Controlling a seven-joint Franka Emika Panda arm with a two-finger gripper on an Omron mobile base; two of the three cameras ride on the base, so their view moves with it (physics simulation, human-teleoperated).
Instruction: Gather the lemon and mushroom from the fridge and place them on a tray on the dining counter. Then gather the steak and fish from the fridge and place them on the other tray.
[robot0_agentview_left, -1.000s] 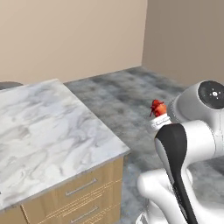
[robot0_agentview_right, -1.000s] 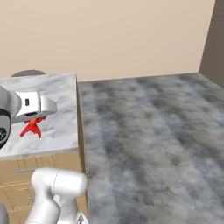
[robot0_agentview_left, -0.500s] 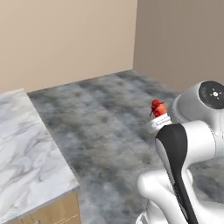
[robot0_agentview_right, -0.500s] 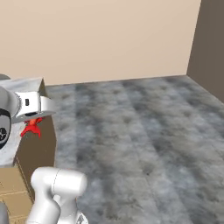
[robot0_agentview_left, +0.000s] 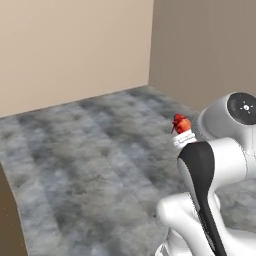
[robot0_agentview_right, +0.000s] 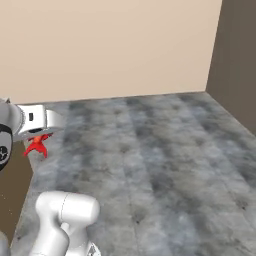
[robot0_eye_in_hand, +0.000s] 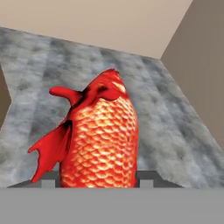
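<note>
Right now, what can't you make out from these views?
- Fish: its lower end is cut off at the bottom of the hand view.
- End effector: the fish covers the contact in the hand view; too small in both base views.
- Brown panel: cut off by the left base view's edge; unidentifiable.

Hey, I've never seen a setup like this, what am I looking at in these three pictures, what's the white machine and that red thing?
The white machine is a robot arm on a driving base, in a computer-rendered room. Two pictures come from cameras on the base, behind the arm to its left and right, looking forward over a grey stone-patterned floor toward beige walls. The third comes from a camera on the hand, looking along the gripper. The red thing is a fish with orange scales, clamped between the gripper's two fingers. The same fish shows small and red at the arm's tip in the left base view and the right base view.
</note>
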